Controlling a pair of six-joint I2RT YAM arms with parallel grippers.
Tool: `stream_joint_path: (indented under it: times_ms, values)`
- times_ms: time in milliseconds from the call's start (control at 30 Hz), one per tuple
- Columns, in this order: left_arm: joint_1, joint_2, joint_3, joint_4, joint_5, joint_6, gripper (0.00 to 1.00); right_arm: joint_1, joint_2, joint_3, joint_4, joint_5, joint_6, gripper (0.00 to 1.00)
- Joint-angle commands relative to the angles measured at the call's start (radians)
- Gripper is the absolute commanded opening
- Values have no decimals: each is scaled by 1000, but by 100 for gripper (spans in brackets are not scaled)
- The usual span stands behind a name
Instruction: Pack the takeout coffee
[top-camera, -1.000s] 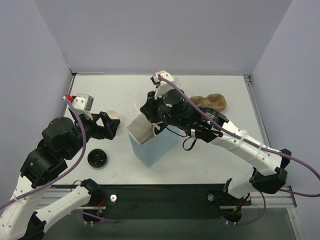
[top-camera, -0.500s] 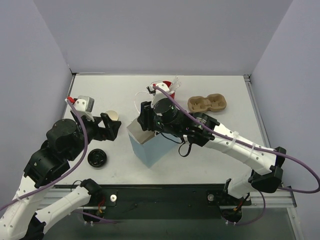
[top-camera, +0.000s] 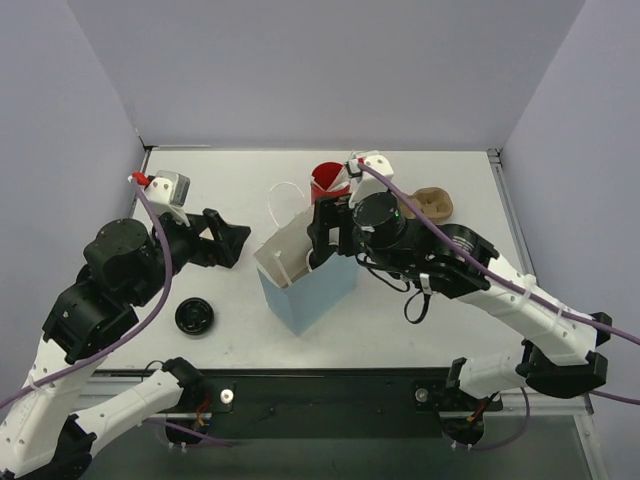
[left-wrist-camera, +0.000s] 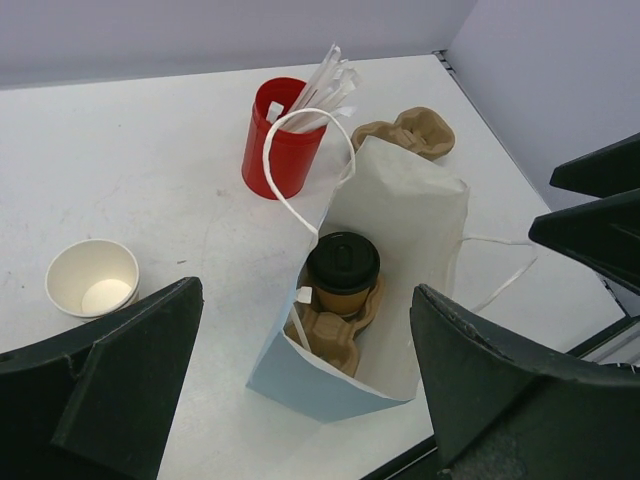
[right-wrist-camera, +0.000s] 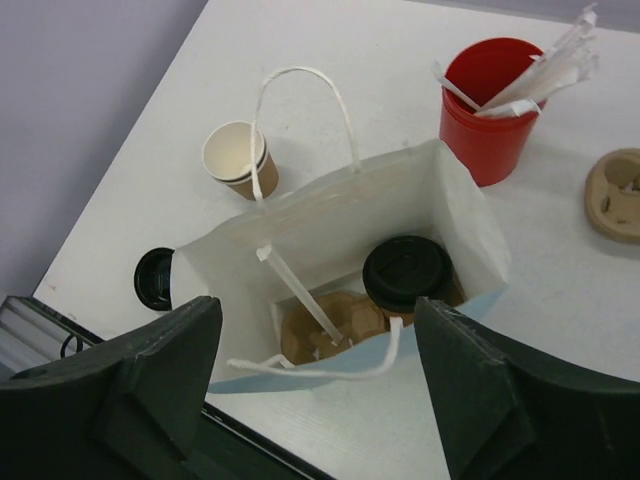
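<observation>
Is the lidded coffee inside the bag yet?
Inside: the takeout coffee stands upright in the carrier at the bottom of the open bag.

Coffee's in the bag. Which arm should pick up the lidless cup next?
Left. The left claw, open, hovers close to the lidless cup on the bag's left side; the right claw, also open, sits over the bag.

brown takeout coffee (left-wrist-camera: 342, 278), blue bag (left-wrist-camera: 300, 385), red cup (left-wrist-camera: 283, 150)

Bright, even overhead light — soft shadows, sharp focus, no glare or blur.
</observation>
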Motion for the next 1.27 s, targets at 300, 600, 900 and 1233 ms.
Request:
stream_joint_path:
  times_ms: [300,600,900,1233]
  values:
    - [4,-7,31,9,151,-6,95,7,-238,-110,-169,136,126,100]
    - [4,-34,-15,-1,153,-9,95,5,-262,-135,-168,145,132,100]
    - [4,-47,-16,-5,136,-12,95,5,-259,-147,-163,147,147,100]
    - [4,-46,-12,-11,135,-4,95,4,-256,-156,-151,162,160,100]
